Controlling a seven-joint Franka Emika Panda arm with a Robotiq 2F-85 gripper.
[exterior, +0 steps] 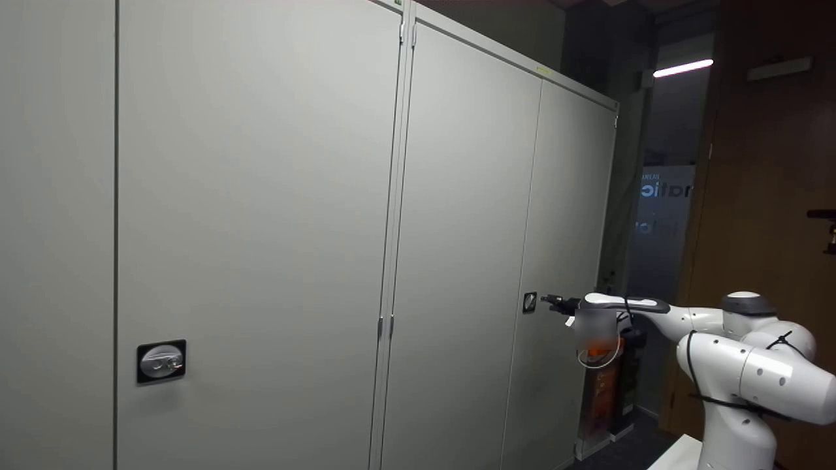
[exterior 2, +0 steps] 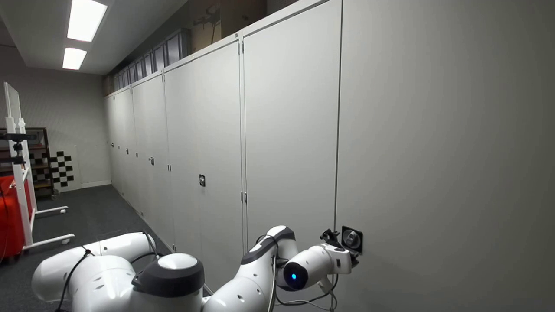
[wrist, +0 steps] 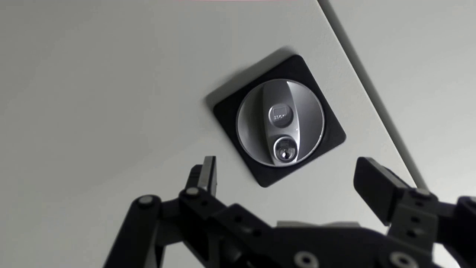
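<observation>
Gripper (wrist: 288, 172) spread wide, I have it facing a tall grey cabinet (exterior: 467, 196). One door (wrist: 111, 111) meets the next at a dark seam (wrist: 374, 96). Beside it sits a square black plate (wrist: 227, 111), carrying a round silver knob (wrist: 280, 123) just ahead of the parted fingertips (wrist: 372, 186). In the wrist view, a keyhole (wrist: 285, 152) sits near the knob's lower edge.

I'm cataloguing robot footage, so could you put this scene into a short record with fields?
Grasp: pincer open, holding nothing
Nearest: round silver knob with keyhole
Mount: square black plate behind the knob
Surface: gray cabinet door, with a seam beside the plate
Robot: white arm extended toward the door
Also visible: gray crates atop the cabinet row
</observation>
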